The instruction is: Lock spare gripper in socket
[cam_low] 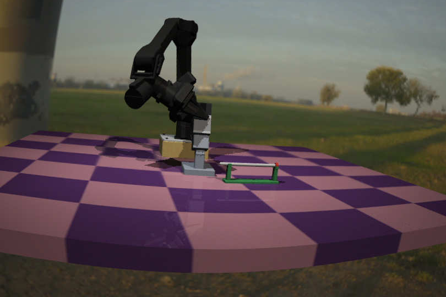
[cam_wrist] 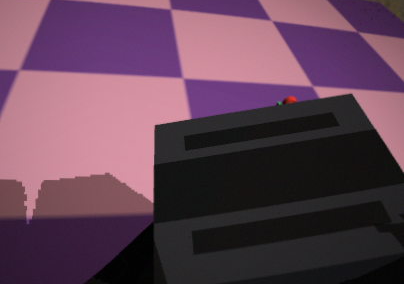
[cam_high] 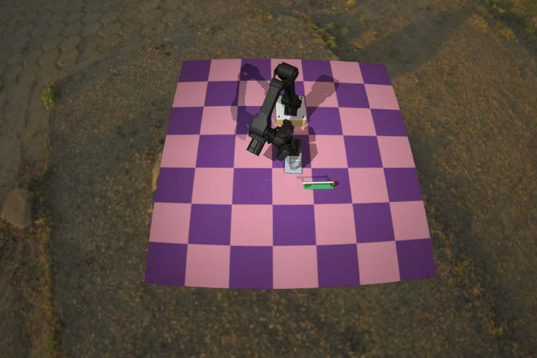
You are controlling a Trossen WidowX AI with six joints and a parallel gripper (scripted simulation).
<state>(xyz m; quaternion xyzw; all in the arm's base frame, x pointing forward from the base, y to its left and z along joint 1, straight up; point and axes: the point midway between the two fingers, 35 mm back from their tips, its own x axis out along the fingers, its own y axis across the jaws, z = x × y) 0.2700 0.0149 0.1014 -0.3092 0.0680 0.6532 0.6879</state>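
My gripper (cam_low: pixel 205 115) is shut on the spare gripper, a block with a dark top and pale lower body (cam_low: pixel 202 125) that fills the lower right of the wrist view as a dark slotted block (cam_wrist: pixel 275 177). It stands upright over the grey mount (cam_high: pixel 293 170) (cam_low: pixel 194 171). Its pale body meets the top of the mount's square socket (cam_low: pixel 200 141) with no visible gap; its spigot is hidden, so its seating depth is unclear. The white lock pin (cam_high: pixel 317 182) (cam_low: pixel 248 164) (cam_wrist: pixel 290 100), with a red head (cam_high: pixel 333 181) (cam_low: pixel 276 164), lies across the green rack (cam_high: pixel 318 186) (cam_low: pixel 250 181), out of the socket.
The arm's base block (cam_high: pixel 291 122) (cam_low: pixel 174 149) stands behind the mount. The rack and pin are close to the mount's right in the top and exterior views. The arm's elbow bends out to the left. The checkered table top (cam_high: pixel 251 223) (cam_low: pixel 230 229) extends toward the front.
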